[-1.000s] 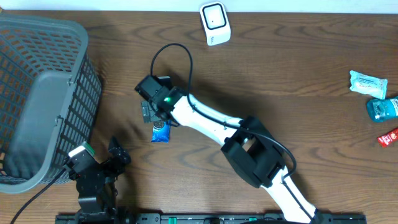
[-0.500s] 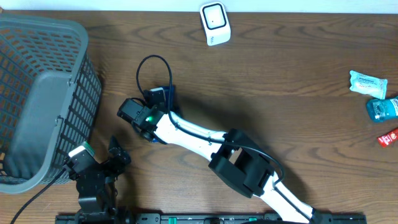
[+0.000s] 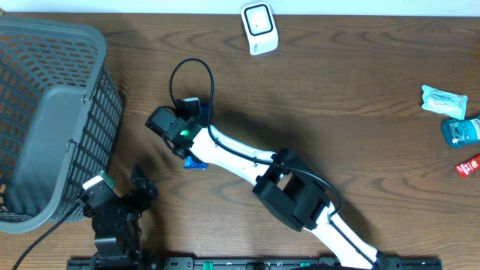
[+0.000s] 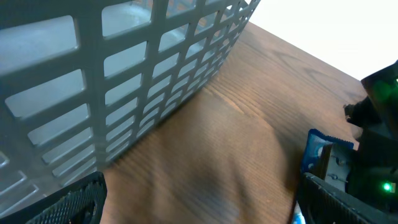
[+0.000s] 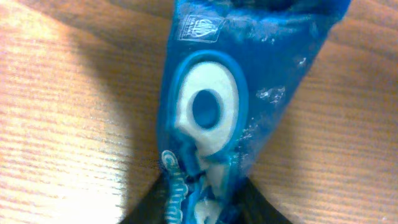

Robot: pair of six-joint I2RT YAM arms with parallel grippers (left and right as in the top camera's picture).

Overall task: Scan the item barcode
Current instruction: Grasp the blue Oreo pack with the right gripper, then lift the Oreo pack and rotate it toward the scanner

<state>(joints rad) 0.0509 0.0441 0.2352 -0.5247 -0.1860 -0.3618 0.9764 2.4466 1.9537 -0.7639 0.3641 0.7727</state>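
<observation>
Your right gripper (image 5: 196, 208) is pinched narrow on the middle of the blue snack packet (image 5: 211, 106), which lies left of table centre. The white scanner (image 3: 259, 28) sits at 12 o'clock. Your left gripper (image 4: 199, 205) gapes wide and holds nothing, at 7 o'clock by the grey basket (image 3: 45, 112).

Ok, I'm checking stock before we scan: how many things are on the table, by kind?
Packets: 4 (blue packet, pale packet, teal packet, red packet)
Scanner: 1
Basket: 1
Total: 6
</observation>
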